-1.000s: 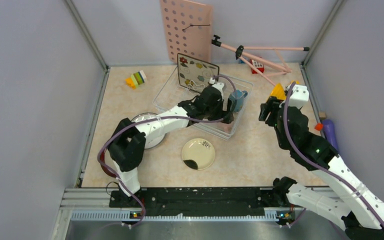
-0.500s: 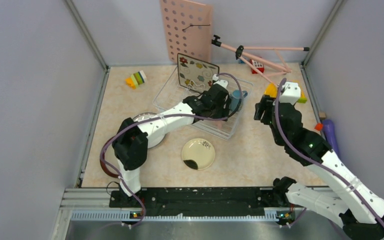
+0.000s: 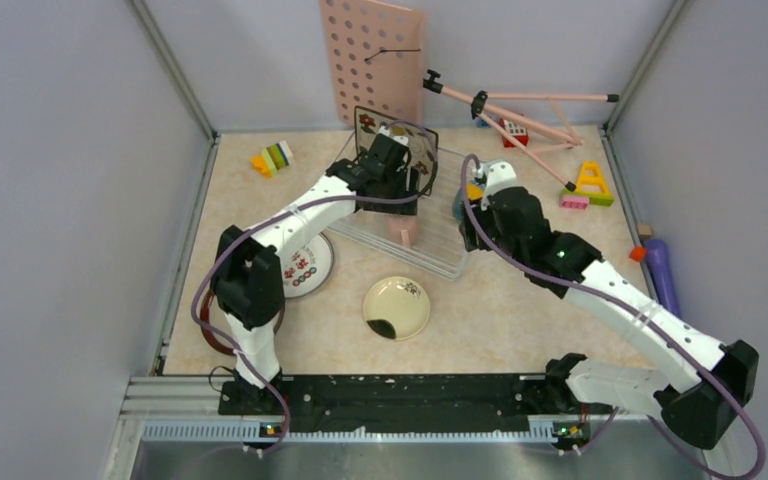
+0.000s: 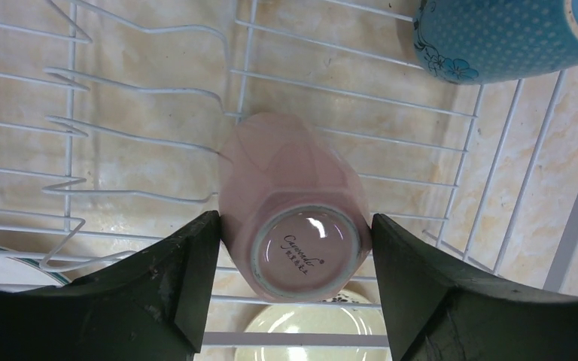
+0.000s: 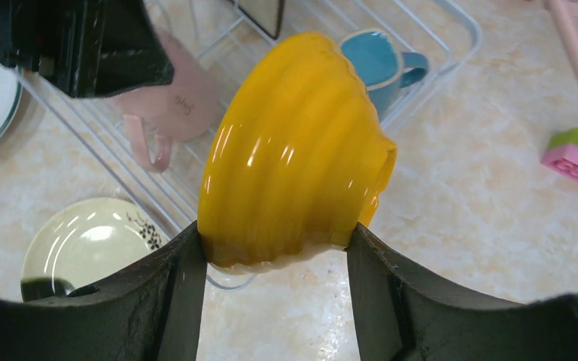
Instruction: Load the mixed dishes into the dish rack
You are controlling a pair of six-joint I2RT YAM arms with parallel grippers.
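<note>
Between right pincer [image 5: 275, 259] fingers: glossy ribbed orange-yellow bowl [image 5: 293, 150]; left pincer [image 4: 295, 248] flanking pink cup [image 4: 293, 203]

Two white-shelled arms with black joints, purple cables looping alongside, matte black wedge-shaped fingers [image 4: 173, 301].

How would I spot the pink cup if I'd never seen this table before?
Find the white wire dish rack in the middle of the table, behind the cream plate. The pink cup sits upside down inside it, near its front edge, between the left gripper's black fingers. Its only cup neighbour is a blue cup with white dots; this one is plain pale pink with faceted sides.
</note>
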